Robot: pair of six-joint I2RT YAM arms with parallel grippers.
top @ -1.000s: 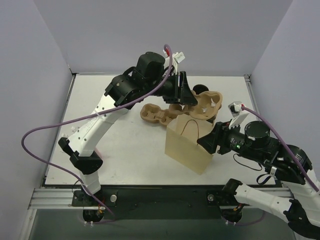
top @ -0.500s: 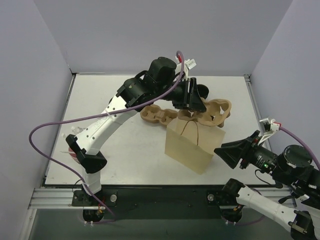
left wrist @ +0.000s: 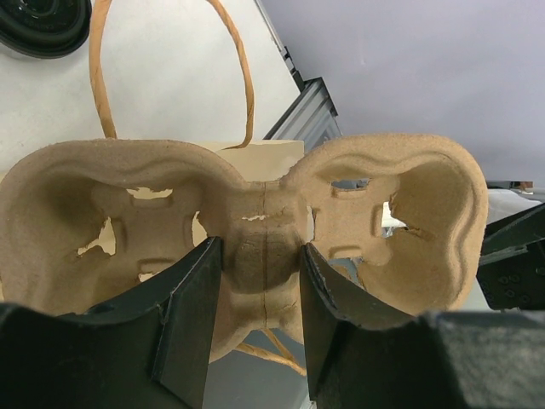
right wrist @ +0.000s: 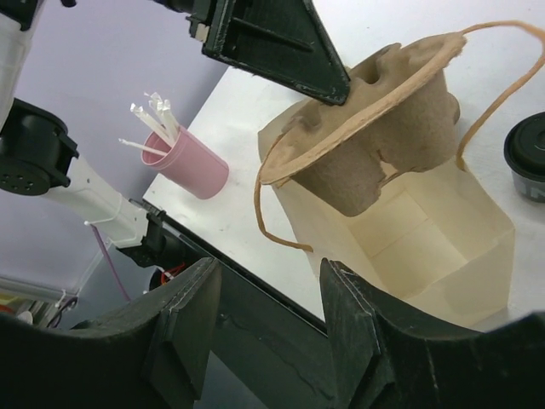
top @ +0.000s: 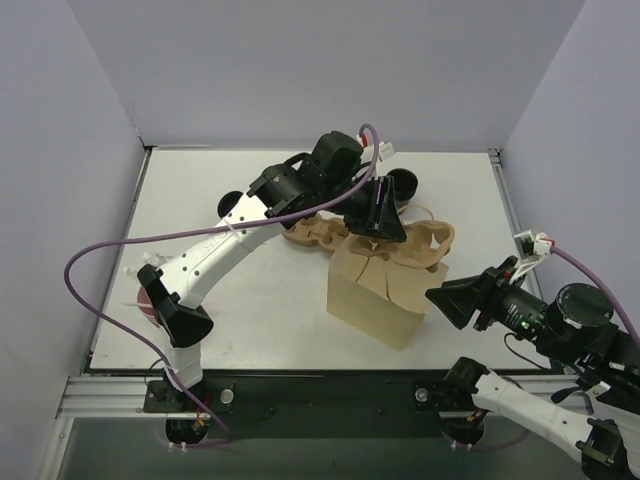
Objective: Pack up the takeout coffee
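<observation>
The white worktop (top: pixel 250 300) carries a tan paper bag (top: pixel 380 300) at centre frame, standing open with its brown handles splayed and nothing visible inside. Held tilted over its mouth is a brown pulp carrier (left wrist: pixel 387 146) with all its visible wells empty. The left end effector (left wrist: pixel 260 264) is clamped on the carrier's middle ridge, one finger on each side. A second pulp carrier (top: pixel 308 233) lies on the worktop just left of the bag. The right end effector (top: pixel 440 298), at the bag's right, has its jaws spread and holds nothing. A pink cup (right wrist: pixel 196 170) of white sticks stands at the far left. The takeout coffee (right wrist: pixel 528 158), a small black cup with a round black lid, stands on the worktop beyond the bag, upper centre of the overhead view.
</observation>
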